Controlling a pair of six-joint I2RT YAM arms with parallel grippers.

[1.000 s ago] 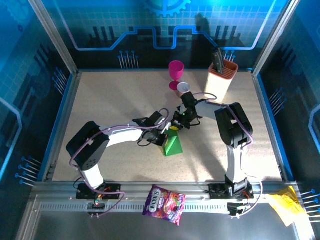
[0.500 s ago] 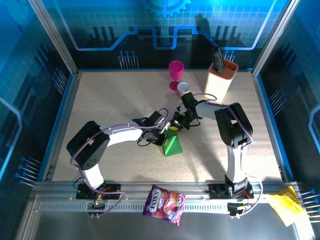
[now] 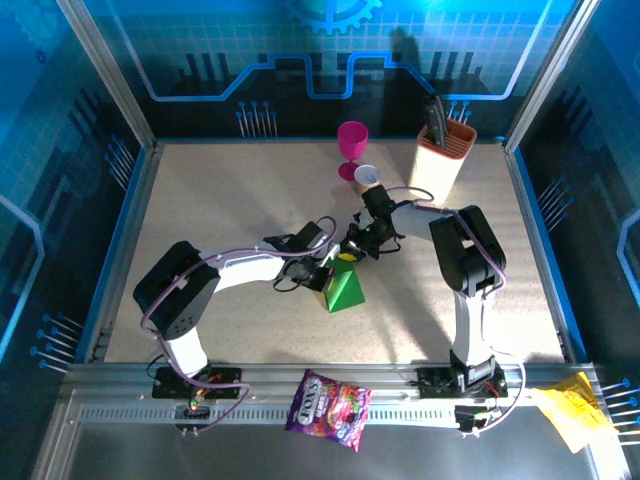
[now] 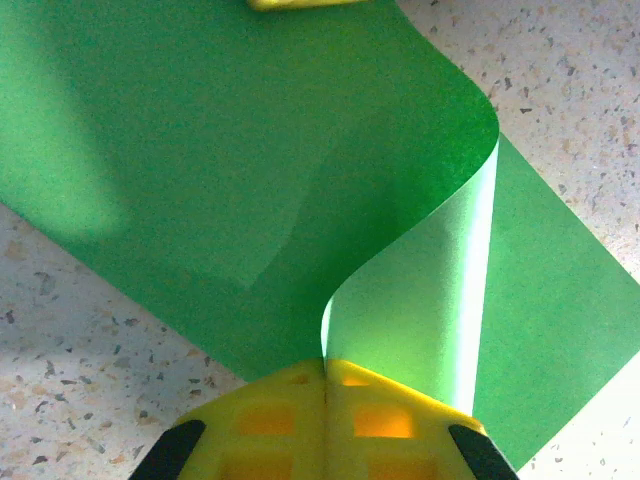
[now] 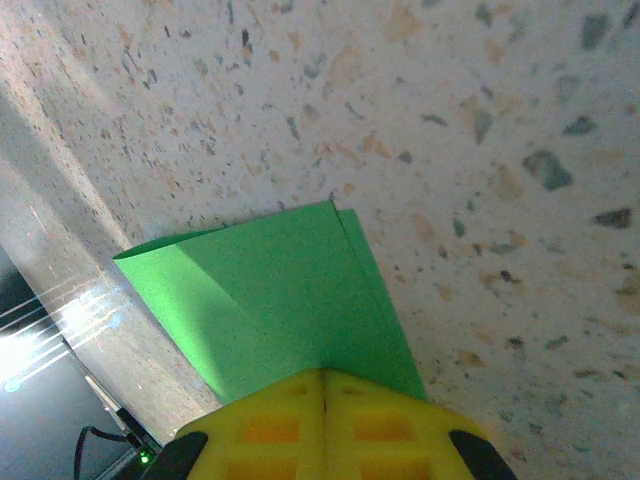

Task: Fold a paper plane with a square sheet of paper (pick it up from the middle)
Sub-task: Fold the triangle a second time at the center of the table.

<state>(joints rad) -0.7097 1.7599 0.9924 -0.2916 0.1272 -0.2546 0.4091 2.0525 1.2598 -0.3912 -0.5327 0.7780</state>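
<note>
Top external: green sheet of paper (image 3: 347, 290), folded triangular, lies mid-table; bare tabletop (image 3: 220, 200) to its left and near side; left gripper (image 4: 325, 368) pinched tight on its upcurled edge; right gripper (image 5: 322, 378) shut and pressed down on the sheet.

Left gripper (image 3: 324, 278) pinches green paper; right gripper (image 3: 351, 253) presses it down (image 3: 346, 291).

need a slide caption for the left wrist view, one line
Left tool shut on a curled-up edge of the green paper, over the speckled table.
</note>
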